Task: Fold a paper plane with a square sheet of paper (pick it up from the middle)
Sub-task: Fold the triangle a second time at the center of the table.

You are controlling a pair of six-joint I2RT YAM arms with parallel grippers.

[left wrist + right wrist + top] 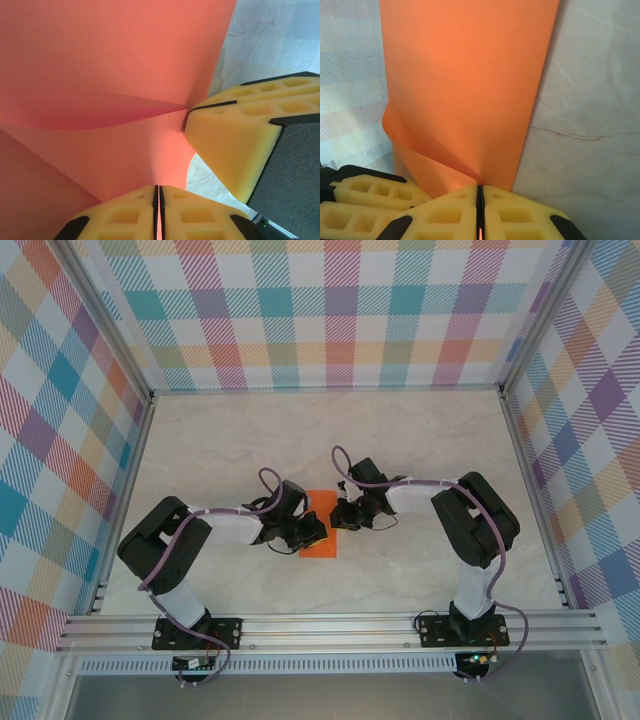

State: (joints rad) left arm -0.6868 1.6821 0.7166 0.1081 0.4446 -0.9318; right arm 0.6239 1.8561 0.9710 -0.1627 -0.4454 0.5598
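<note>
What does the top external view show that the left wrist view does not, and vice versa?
Top external: the whole left arm and right arm, plus checked walls. Left wrist: close up, the left gripper and right gripper each shut on the paper, which bends at a crease. Shared: orange paper, pale table.

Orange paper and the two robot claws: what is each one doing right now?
square sheet of paper: curled up along one side, pinched by both grippers, not a plane yet.
left gripper: shut on the paper.
right gripper: shut on the paper.
</note>
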